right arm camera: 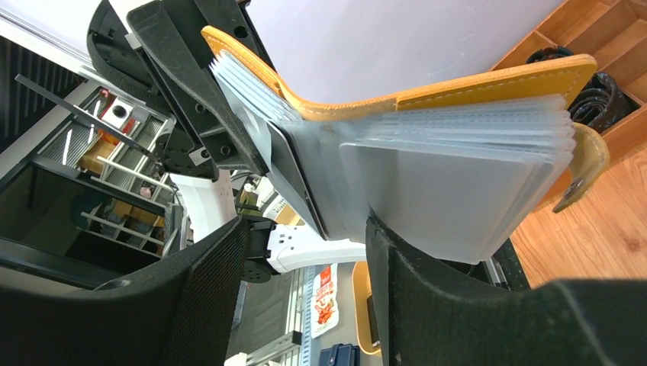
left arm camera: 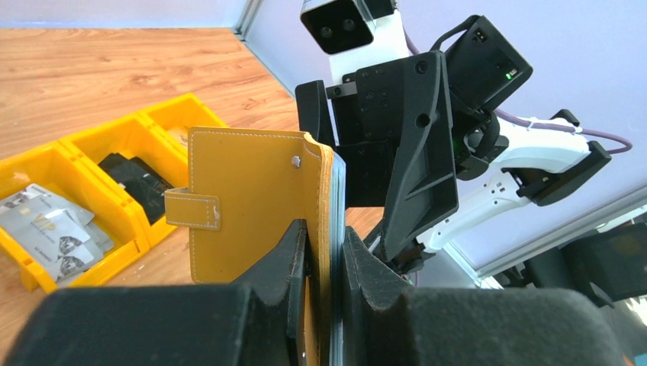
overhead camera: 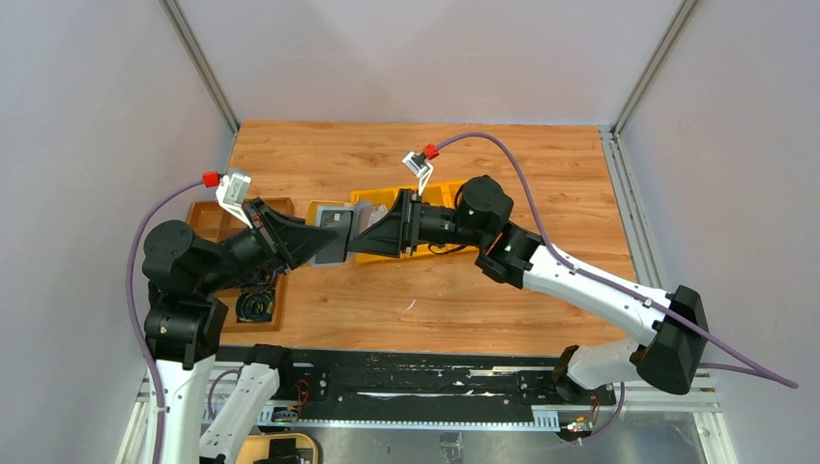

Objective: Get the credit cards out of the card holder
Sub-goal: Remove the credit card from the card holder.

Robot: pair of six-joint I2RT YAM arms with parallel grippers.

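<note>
Card holder: we see the card holder (overhead camera: 334,232) held up off the desk (overhead camera: 522,193), mid-scene, between the tips of the two arms and just left of the yellow bins (overhead camera: 440,193).
Left pincer: the left pincer (left arm camera: 326,259) is pressed together on one edge of the card holder (left arm camera: 252,198), one finger on the mustard outer cover and the other on the inner side.
Cover: in the left wrist view we see a silver snap stud (left arm camera: 296,161) near the top corner and a strap tab (left arm camera: 194,210) sticking out to the left.
Inside: from the right wrist view the card holder (right arm camera: 488,82) is spread open, with a fanned stack of clear sleeves (right arm camera: 458,191) under the cover.
Right pincer: the right pincer (right arm camera: 305,229) is spread wide at the open side. One finger lies against the sleeve stack, but we cannot tell if it presses on it.
Yellow bins: they hold grey printed cards (left arm camera: 53,229) and a dark item (left arm camera: 141,179).
Brown tray: the brown tray (overhead camera: 208,213) sits at the left edge of the desk, under the left arm.
</note>
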